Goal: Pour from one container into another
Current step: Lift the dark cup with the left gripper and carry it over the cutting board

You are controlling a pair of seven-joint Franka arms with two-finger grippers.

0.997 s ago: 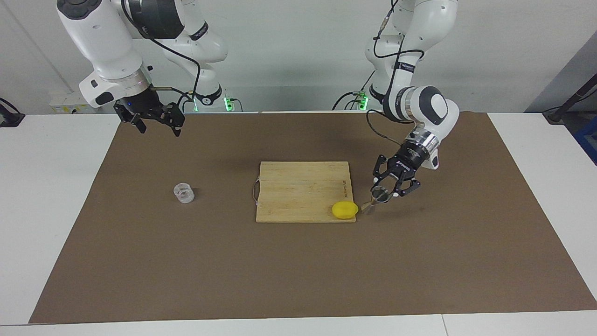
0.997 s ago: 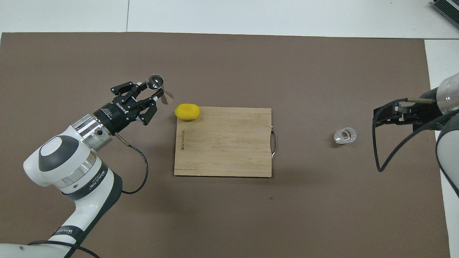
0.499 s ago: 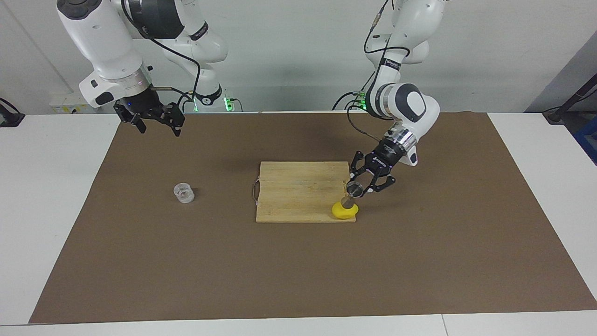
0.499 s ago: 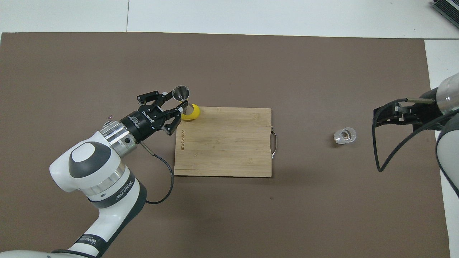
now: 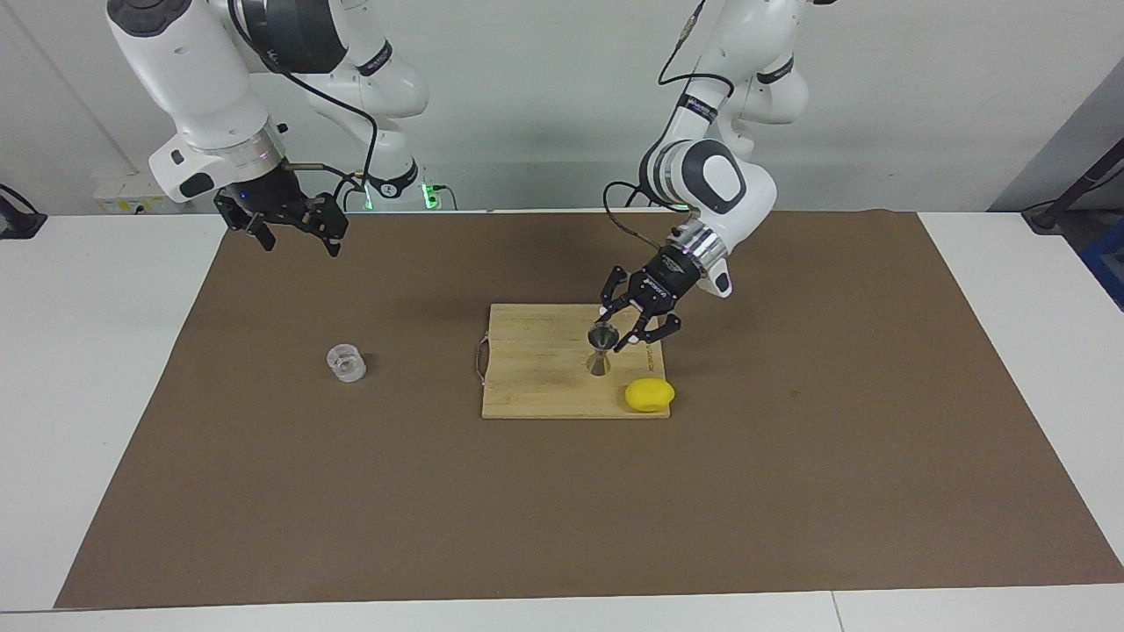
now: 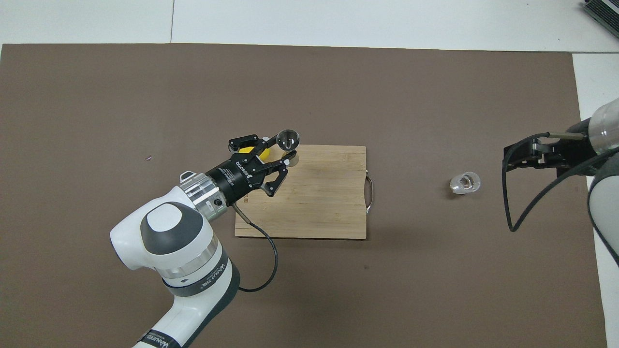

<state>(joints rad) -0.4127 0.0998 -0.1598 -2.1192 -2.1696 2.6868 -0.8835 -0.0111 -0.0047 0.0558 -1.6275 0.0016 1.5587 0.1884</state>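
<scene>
Left gripper [image 5: 613, 334] grasping jigger [image 5: 601, 348] over cutting board [image 5: 544, 369], glass cup [image 5: 346, 362] well apart

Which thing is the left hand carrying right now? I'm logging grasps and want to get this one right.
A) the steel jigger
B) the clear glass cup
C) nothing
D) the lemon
A: the left hand is shut on the steel jigger and holds it upright over the cutting board, while the glass cup stands alone on the brown mat and the lemon lies on the board's corner.
</scene>
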